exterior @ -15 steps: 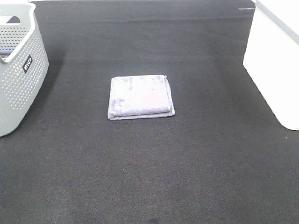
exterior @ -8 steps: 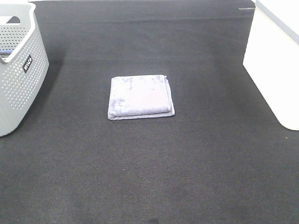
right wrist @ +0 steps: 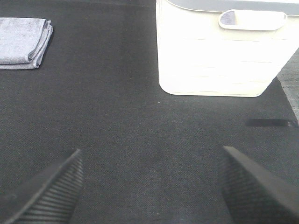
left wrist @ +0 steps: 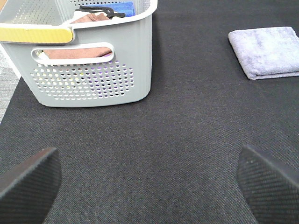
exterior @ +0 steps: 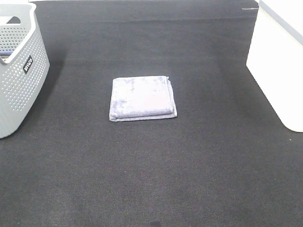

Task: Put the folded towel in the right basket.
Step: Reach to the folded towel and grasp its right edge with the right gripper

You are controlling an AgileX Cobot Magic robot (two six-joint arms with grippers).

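Observation:
A folded lavender towel (exterior: pixel 142 98) lies flat on the black mat, in the middle of the exterior view. It also shows in the left wrist view (left wrist: pixel 266 51) and the right wrist view (right wrist: pixel 23 42). The white right basket (exterior: pixel 279 66) stands at the right edge; the right wrist view shows its wall and handle slot (right wrist: pixel 224 51). Neither arm shows in the exterior view. My left gripper (left wrist: pixel 149 182) is open and empty over bare mat, near the grey basket. My right gripper (right wrist: pixel 149 186) is open and empty over bare mat, short of the white basket.
A grey perforated basket (exterior: pixel 19 71) stands at the left edge; in the left wrist view (left wrist: pixel 88 56) it holds brown and blue cloths. The black mat (exterior: pixel 151 179) covers the whole work surface. A strip of black tape (right wrist: pixel 271 122) lies by the mat's edge.

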